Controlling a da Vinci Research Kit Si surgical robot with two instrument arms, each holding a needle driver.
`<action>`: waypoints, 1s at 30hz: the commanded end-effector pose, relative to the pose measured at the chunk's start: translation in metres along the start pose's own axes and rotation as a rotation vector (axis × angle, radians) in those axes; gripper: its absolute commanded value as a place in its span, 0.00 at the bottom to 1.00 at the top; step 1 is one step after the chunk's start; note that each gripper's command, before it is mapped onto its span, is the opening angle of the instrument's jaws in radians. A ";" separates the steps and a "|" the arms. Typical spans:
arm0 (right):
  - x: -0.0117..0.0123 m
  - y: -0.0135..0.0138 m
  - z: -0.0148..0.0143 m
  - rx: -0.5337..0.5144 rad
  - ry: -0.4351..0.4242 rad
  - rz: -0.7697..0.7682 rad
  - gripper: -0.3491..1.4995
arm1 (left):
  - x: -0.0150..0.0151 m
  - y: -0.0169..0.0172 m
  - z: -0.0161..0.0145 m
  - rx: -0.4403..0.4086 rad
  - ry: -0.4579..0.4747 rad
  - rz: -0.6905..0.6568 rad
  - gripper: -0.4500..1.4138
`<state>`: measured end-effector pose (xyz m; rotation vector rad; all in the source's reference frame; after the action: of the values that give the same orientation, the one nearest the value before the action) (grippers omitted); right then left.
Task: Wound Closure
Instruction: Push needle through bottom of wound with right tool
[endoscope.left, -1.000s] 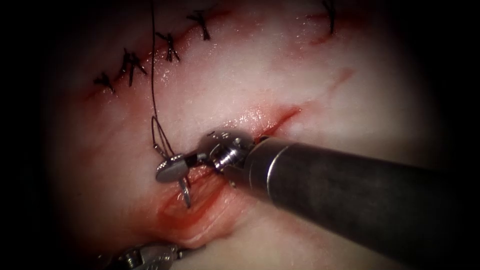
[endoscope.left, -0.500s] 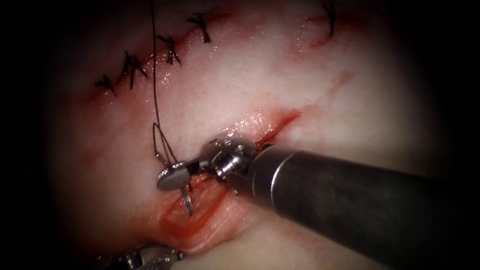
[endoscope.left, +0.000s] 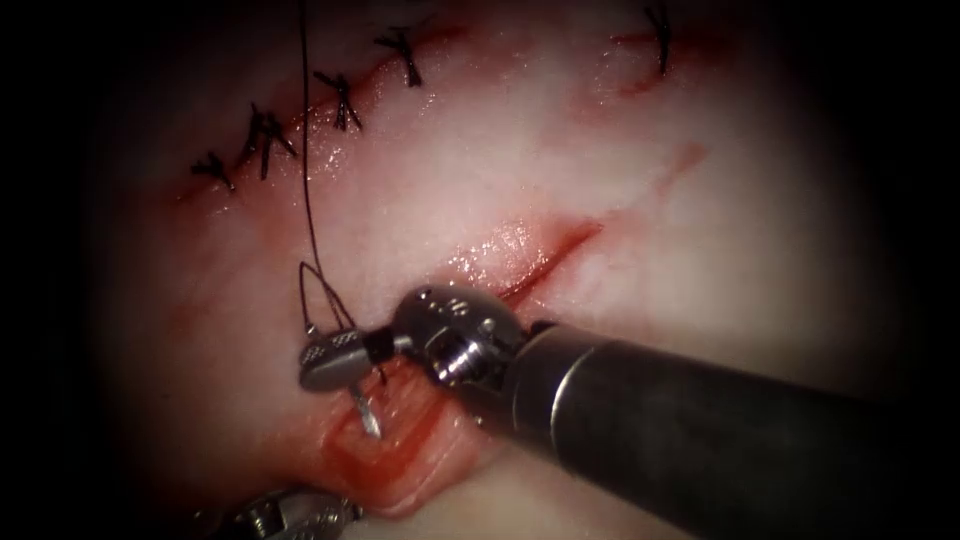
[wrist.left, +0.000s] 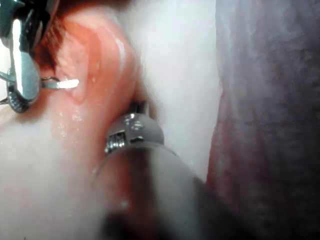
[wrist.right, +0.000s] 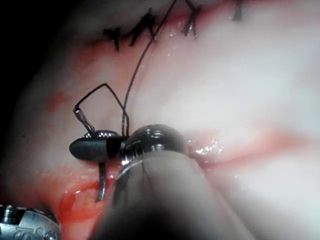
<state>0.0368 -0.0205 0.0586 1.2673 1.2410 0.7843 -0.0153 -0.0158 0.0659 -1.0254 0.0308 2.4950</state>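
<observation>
The right tool (endoscope.left: 322, 360) is closed tight on the needle (endoscope.left: 366, 412), gripped roughly at mid-curve. The blunt end, with the thread (endoscope.left: 308, 180) attached, stands up on the far side of the jaws, and the pointed end hangs down on the near side. The tip is seen over the gaping, near-left stretch of the cut (endoscope.left: 400, 445), close to its red floor but not buried: the needle is not in the tissue (endoscope.left: 600, 180). The thread loops once beside the jaws, then runs far across the tissue past the finished stitches (endoscope.left: 265, 130).

The left tool (endoscope.left: 290, 515) lies at the near edge, just beside the near-left end of the cut. Whether its jaws are open or closed cannot be told, nor whether anything is held.

As a judgement, the needle is being presented to the wound edge. The grip should be kept firm so the curve does not swivel, the tip squared to the edge before it is loaded, and the thread loop kept out of the jaws.

In the left wrist view the needle (wrist.left: 62, 84) is seen from the side – its bare point clearly free above the wet red lip, projecting from the right tool (wrist.left: 22, 70). The right wrist view shows what that one lacks: the thread (wrist.right: 140, 65) rising from the blunt end and arching over the clamped jaws.
</observation>
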 end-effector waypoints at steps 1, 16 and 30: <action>0.0001 0.0003 0.0007 0.005 -0.004 -0.004 0.00 | 0.0000 -0.0001 0.0008 0.000 0.001 0.001 0.14; 0.0001 -0.0014 -0.0018 -0.033 0.024 0.011 0.00 | -0.0001 -0.0003 0.0007 0.001 -0.001 0.000 0.14; -0.0004 -0.0020 -0.0012 -0.052 0.034 0.013 0.00 | 0.0000 -0.0005 0.0006 -0.001 -0.002 -0.001 0.14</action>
<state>0.0342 -0.0212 0.0564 1.2236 1.2297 0.8505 -0.0150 -0.0154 0.0657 -1.0214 0.0279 2.4951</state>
